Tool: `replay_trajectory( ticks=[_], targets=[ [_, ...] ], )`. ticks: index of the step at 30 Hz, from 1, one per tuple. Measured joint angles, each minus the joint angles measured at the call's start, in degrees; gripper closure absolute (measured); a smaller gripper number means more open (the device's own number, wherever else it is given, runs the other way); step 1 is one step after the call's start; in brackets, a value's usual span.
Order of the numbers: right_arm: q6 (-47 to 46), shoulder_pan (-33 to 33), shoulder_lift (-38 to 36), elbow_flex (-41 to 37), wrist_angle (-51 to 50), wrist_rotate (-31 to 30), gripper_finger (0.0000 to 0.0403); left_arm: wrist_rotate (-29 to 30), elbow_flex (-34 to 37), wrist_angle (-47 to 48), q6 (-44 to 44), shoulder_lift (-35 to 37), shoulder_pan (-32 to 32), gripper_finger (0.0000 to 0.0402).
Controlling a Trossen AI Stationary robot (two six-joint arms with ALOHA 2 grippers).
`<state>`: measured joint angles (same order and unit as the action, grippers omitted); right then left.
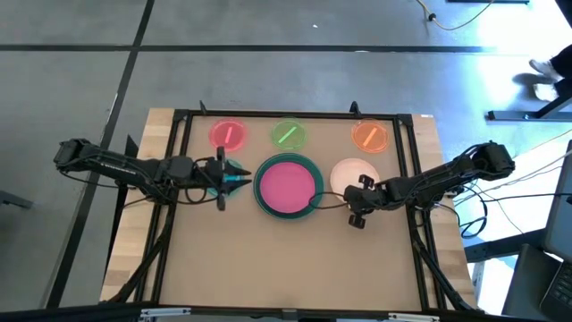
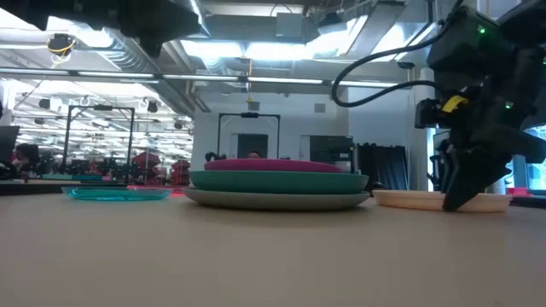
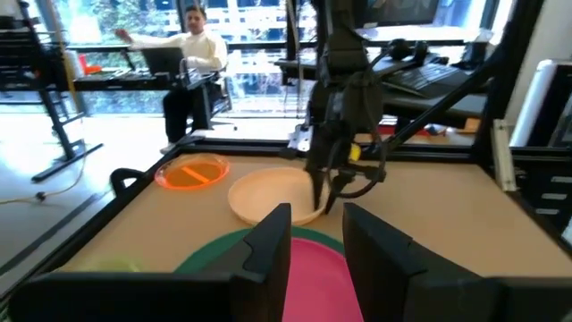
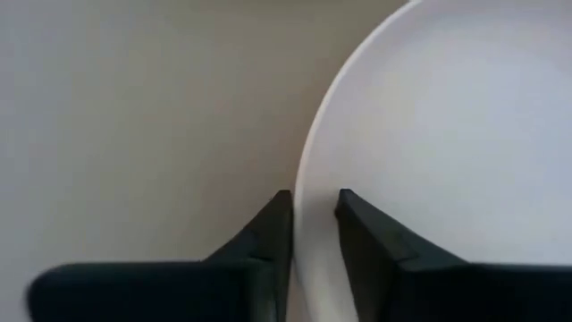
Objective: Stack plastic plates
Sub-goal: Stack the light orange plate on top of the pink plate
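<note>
A stack stands mid-table: a grey plate [image 2: 273,201] at the bottom, a teal plate [image 2: 277,181] on it, a pink plate [image 1: 288,185] on top. Right of the stack, a cream plate [image 1: 350,170] lies flat on the table. My right gripper [image 4: 315,201] is at the cream plate's near rim, pointing down. My left gripper [image 1: 239,179] hovers open just left of the stack, above a small teal plate [image 2: 115,194] lying flat on the table. Small red [image 1: 227,134], green [image 1: 288,134] and orange [image 1: 369,134] plates lie along the far side. No dark plate shows. My right gripper has the cream plate's near rim [image 4: 308,179] between its two fingers, one finger over the plate's inside and one outside it over the table. It comes from above, pointing down. The plate [image 2: 409,199] lies flat on the table.
A dark frame [image 1: 295,114] borders the table surface. Free tabletop lies on the near side of the stack. Beyond the table a person [image 3: 192,45] sits at a desk.
</note>
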<state>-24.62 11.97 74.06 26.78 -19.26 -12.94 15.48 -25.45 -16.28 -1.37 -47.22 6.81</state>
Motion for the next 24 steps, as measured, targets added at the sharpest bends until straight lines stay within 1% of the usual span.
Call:
replay_trajectory(
  ticks=[3, 5, 9, 11, 15, 20, 24],
  targets=[
    [1.92, 0.07, -0.03, -0.06, -0.02, -0.03, 0.0382, 1.8, 0.0, 0.71, 0.0, 0.0, 0.0, 0.0305],
    [3.32, 0.04, -0.07, -0.07, -0.27, -0.6, 0.0395, 2.04, 0.0, 0.73, 0.0, 0.0, 0.0, 0.0305],
    [3.97, 0.04, 0.05, 0.46, -1.5, -2.73, 0.0384, 2.04, 0.0, 0.73, 0.0, -0.01, 0.0, 0.0305],
    [4.35, 0.0, 0.11, 1.88, -3.47, -3.88, 0.0386, 2.04, 0.0, 0.76, 0.0, 0.0, 0.0, 0.0305],
    [6.14, 0.0, 0.11, 6.65, -8.3, -4.57, 0.04, 2.06, 0.0, 0.77, 0.0, 0.0, 0.0, 0.0305],
    [7.88, 0.0, 0.11, 13.35, -13.54, -8.14, 0.0396, 2.06, 0.0, 0.78, 0.0, 0.0, 0.0, 0.0305],
    [10.73, 0.0, 0.1, 17.96, -13.25, -9.44, 0.0401, 2.06, 0.0, 0.79, 0.02, 0.0, 0.0, 0.0305]
  ],
)
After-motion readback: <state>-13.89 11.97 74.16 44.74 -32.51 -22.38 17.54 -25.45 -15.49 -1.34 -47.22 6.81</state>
